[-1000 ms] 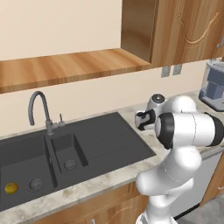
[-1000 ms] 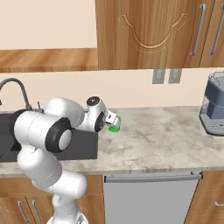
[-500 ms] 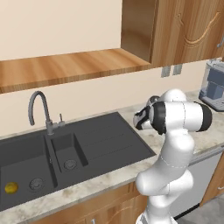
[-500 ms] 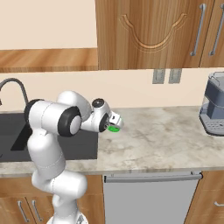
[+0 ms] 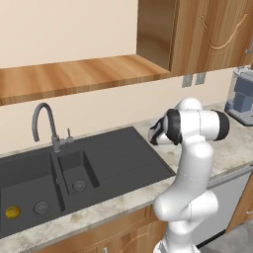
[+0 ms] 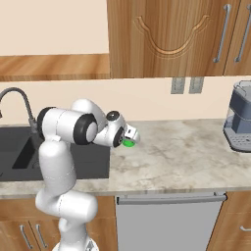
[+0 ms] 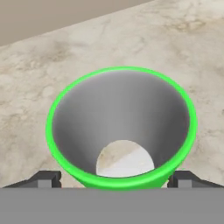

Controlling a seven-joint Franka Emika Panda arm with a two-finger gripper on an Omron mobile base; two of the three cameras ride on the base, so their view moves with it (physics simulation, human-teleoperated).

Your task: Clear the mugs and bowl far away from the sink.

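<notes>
Gripper [image 7: 114,180] stands with its jaws spread wide, one dark fingertip [image 7: 43,179] to each side of the green mug [image 7: 121,127]; nothing is clamped, and whether either pad touches the wall cannot be told. In the hand view the mug sits upright on the marbled counter [image 7: 52,57], its bright rim directly ahead of the camera, grey inside, pale bottom visible through the mouth. The lower rim lies between the two tips, so the cup is already inside the span of the fingers.

From the right base view the hand [image 6: 128,136] is low over the counter just right of the sink [image 6: 19,152], with a patch of green [image 6: 129,143] showing under it. The left base view places the wrist [image 5: 159,132] beside the drainboard end of the sink [image 5: 113,163].

Assessment: the step in hand is the grasp of the green mug, approach complete and closure not yet done. Next move calls for closing squarely on the wall, then lifting clear and carrying the mug along the counter towards the coffee machine [image 6: 238,122] end, well away from the basin. Risk noted: an off-centre squeeze could tip or push the light cup.
</notes>
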